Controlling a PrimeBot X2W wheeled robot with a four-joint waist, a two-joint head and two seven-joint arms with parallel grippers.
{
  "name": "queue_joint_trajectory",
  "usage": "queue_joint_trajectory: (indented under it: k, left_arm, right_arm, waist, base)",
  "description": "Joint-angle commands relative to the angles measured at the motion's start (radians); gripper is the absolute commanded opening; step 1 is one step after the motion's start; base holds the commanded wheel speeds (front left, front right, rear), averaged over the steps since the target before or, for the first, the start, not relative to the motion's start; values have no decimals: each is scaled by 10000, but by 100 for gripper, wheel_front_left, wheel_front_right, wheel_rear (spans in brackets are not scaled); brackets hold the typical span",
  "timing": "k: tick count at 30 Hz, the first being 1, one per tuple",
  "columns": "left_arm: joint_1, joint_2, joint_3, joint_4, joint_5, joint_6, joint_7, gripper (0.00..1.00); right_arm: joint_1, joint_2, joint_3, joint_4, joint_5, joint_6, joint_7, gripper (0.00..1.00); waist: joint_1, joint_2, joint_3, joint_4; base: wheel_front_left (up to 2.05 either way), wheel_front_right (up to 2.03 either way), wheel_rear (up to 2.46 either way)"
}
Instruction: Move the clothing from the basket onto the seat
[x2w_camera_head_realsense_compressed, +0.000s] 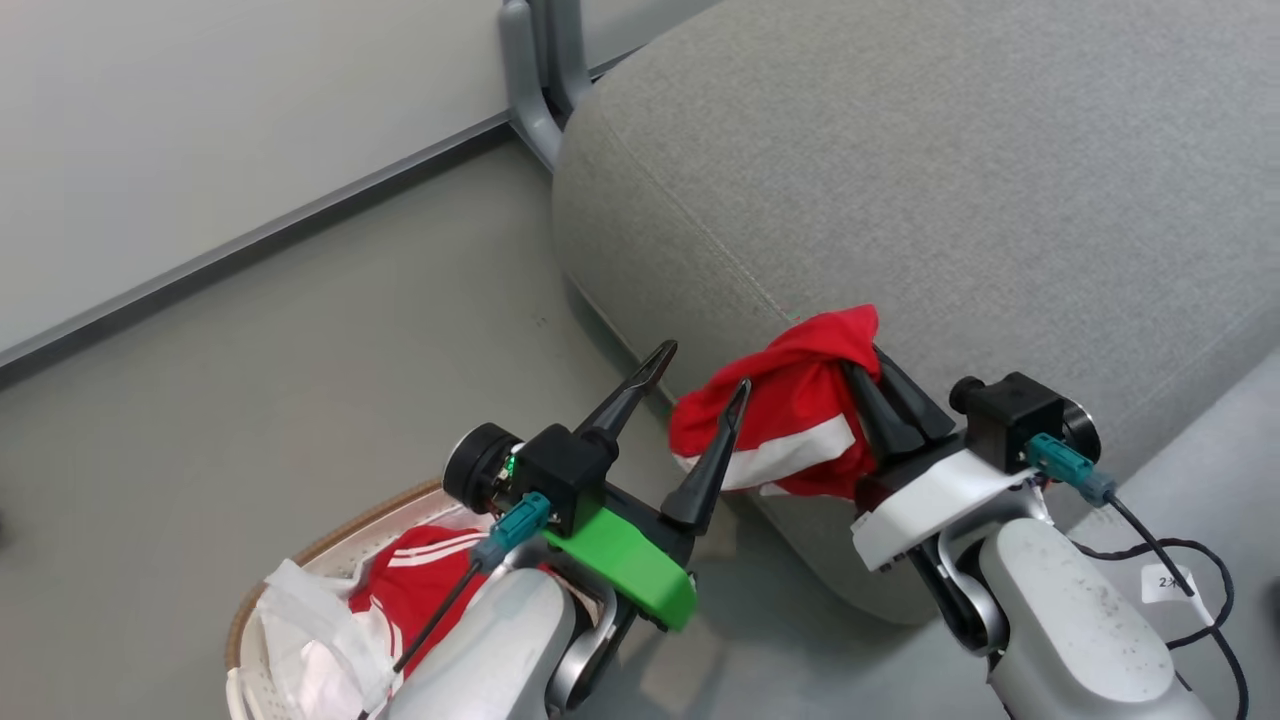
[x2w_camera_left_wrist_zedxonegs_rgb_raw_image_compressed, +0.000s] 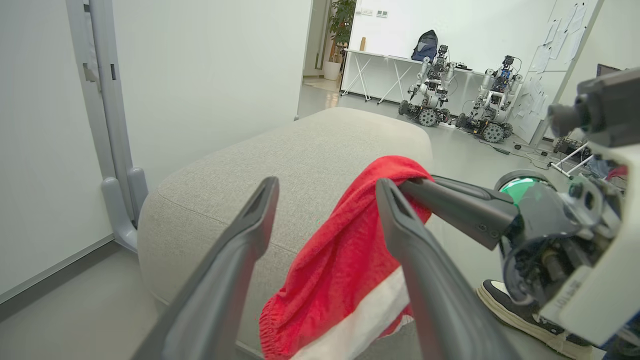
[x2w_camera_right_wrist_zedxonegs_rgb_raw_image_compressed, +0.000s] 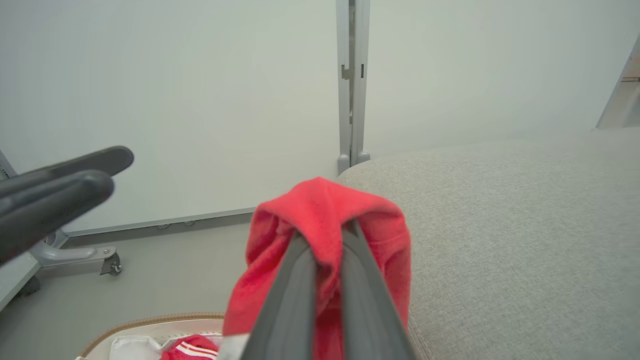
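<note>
The oval white perforated plastic basket with a brown woven rim (x2w_camera_head_realsense_compressed: 262, 583), lower left, holds one soft red white-striped garment (x2w_camera_head_realsense_compressed: 425, 585). The left gripper (x2w_camera_head_realsense_compressed: 703, 368) gapes wide and empty. The right gripper (x2w_camera_head_realsense_compressed: 872, 372) is clamped on the other red, white-banded garment (x2w_camera_head_realsense_compressed: 790, 405) at the edge of the big rounded light-grey fabric seat (x2w_camera_head_realsense_compressed: 950, 200).

My left gripper (x2w_camera_head_realsense_compressed: 703, 368) gapes wide, pointing to one o'clock; my right gripper (x2w_camera_head_realsense_compressed: 868, 362), pointing to eleven, pinches the clothing (x2w_camera_head_realsense_compressed: 790, 410).

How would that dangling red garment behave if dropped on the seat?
Probably floppy: the red garment hangs in folds from the right gripper. Likely light, since that small pinch carries it. It would probably slump on the seat, not roll.
</note>
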Motion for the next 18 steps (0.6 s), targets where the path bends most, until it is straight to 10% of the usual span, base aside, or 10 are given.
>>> queue_joint_trajectory:
  k: [1, 18]
  left_arm:
    - [-135, 80, -25, 43, 35, -23, -6, 100]
    - [-924, 90, 350, 1053, 1205, -194, -6, 100]
  right_arm:
    - [-74, -53, -85, 14, -66, -10, -48, 0]
    - [-5605, -2915, -2067, 2762, -1003, -12, -49, 0]
  waist:
    - [0, -1, 416, -394]
    - [0, -1, 3058, 954]
  base:
    - [0, 0, 0]
    - [0, 0, 0]
